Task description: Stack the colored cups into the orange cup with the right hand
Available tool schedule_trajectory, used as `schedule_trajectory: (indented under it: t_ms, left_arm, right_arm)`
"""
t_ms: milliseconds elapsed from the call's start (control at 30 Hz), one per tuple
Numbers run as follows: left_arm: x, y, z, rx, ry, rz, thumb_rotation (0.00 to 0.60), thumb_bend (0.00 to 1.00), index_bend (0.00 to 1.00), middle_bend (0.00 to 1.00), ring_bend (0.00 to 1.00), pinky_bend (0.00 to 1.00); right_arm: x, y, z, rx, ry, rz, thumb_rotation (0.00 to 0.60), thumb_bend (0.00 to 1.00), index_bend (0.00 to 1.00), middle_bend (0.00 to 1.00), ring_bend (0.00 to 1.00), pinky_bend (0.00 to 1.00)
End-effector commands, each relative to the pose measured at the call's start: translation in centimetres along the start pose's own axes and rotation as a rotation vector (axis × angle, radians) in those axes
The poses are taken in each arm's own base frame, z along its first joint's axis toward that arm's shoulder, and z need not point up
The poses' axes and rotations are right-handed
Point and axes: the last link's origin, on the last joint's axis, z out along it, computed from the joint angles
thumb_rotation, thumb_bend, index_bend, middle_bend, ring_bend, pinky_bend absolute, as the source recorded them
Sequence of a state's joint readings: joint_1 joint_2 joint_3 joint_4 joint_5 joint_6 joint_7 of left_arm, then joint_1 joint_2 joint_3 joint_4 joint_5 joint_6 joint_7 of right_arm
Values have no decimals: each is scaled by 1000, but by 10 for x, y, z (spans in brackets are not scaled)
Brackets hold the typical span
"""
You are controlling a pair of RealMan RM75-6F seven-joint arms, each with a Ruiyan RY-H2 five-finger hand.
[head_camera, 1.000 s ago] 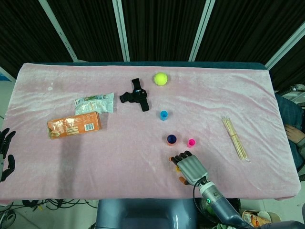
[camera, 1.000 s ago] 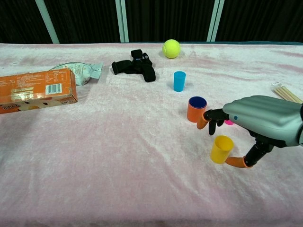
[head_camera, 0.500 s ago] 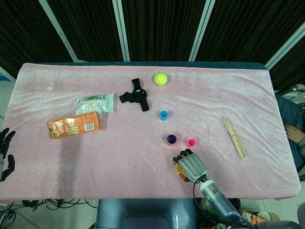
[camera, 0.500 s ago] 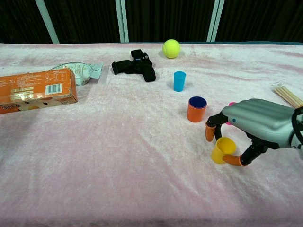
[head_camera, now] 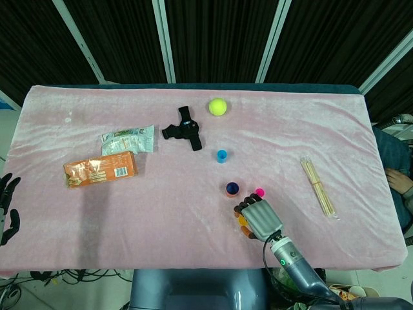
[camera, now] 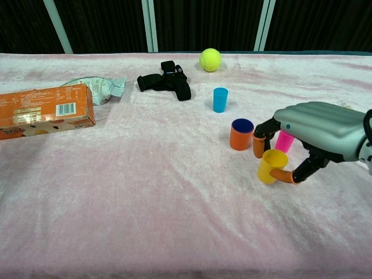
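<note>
The orange cup (camera: pixel 240 138) (head_camera: pixel 231 190) stands upright with a dark blue cup nested inside it. My right hand (camera: pixel 317 135) (head_camera: pixel 261 219) sits just right of it and pinches a yellow cup (camera: pixel 271 165) (head_camera: pixel 242 220) between thumb and fingers, lifted slightly off the cloth and tilted. A pink cup (camera: pixel 285 141) (head_camera: pixel 259 192) stands behind the hand, partly hidden. Further back stands a light blue cup (camera: pixel 220 99) (head_camera: pixel 222 155). My left hand (head_camera: pixel 6 205) hangs at the table's left edge, fingers apart, holding nothing.
A tennis ball (camera: pixel 210 59) and a black strap (camera: pixel 167 81) lie at the back. An orange packet (camera: pixel 45 111) and a clear bag (camera: pixel 96 87) lie on the left. Wooden sticks (head_camera: pixel 317 187) lie on the right of the pink cloth (camera: pixel 145 192).
My right hand closed on the yellow cup, lifted it off the cloth and carried it back toward the orange cup. The pink cup now shows more.
</note>
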State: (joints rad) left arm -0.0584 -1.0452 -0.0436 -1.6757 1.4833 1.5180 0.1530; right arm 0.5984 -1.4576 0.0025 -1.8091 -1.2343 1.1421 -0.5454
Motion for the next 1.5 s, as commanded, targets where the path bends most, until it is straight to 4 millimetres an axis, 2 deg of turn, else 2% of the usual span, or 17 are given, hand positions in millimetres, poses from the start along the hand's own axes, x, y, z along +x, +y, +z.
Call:
schedule_trajectory:
  t_ms: [33,300,467,867,1500]
  left_arm:
    - [0,0,0,-1,0,0,600,707,55,16,0,12]
    - [0,1,-1,-1,1,-1,600,707,55,16,0,12]
    - [0,0,0,0,1,-2,600,707,55,16,0,12]
    - [0,-1,0,5,1,-2,600,707,55,16,0,12]
    - [1,-2,1,6,1,-3,600,707,55,16,0,12]
  right_arm:
    - [20,0,7,13,18,-12,600,331,497,498,285,207]
    - [59,0,42,23,56,-27,600,332,497,498,285,207]
    - [68,2,59,17,34,-44,600,332,497,498,285,207]
    - [60,13,82,-23,-12,-45,600,332,497,498,285,207]
    - [45,10,92,-20,-43,-49,600,333,497,497,285,207]
